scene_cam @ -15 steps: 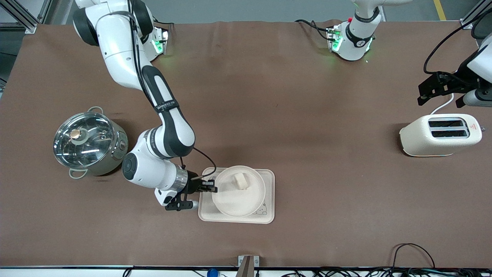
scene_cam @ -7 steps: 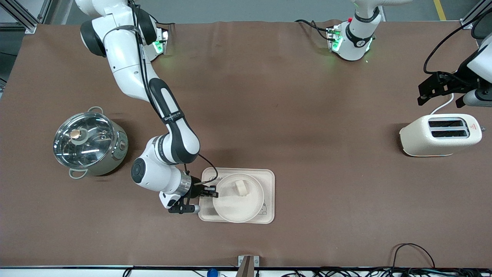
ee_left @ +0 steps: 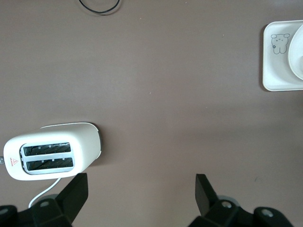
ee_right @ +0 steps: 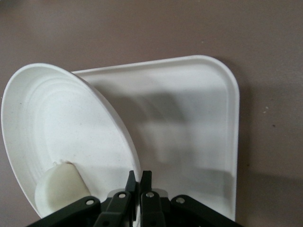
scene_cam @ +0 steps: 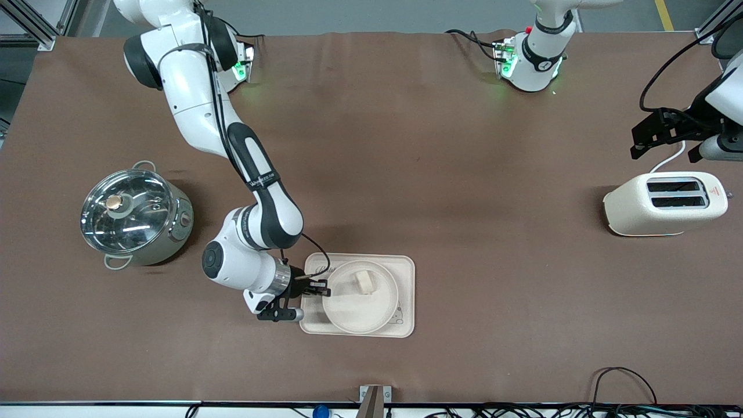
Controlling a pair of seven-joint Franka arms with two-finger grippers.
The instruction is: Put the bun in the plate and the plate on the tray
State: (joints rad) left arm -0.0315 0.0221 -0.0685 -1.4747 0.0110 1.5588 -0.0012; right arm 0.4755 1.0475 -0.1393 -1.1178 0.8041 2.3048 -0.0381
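The plate (scene_cam: 360, 297) hides most of the tray's (scene_cam: 406, 296) writing and bunny. The left gripper (scene_cam: 667, 136) is cut off at the picture's edge.

A lidded steel pot (scene_cam: 134, 216) with a glass lid and brass knob stands on the brown table (scene_cam: 406, 145) toward the right arm's end. A cream two-slot toaster (scene_cam: 665, 203), its white cord trailing, sits well apart toward the left arm's end. Black cables (scene_cam: 627, 386) lie along the table's near edge.
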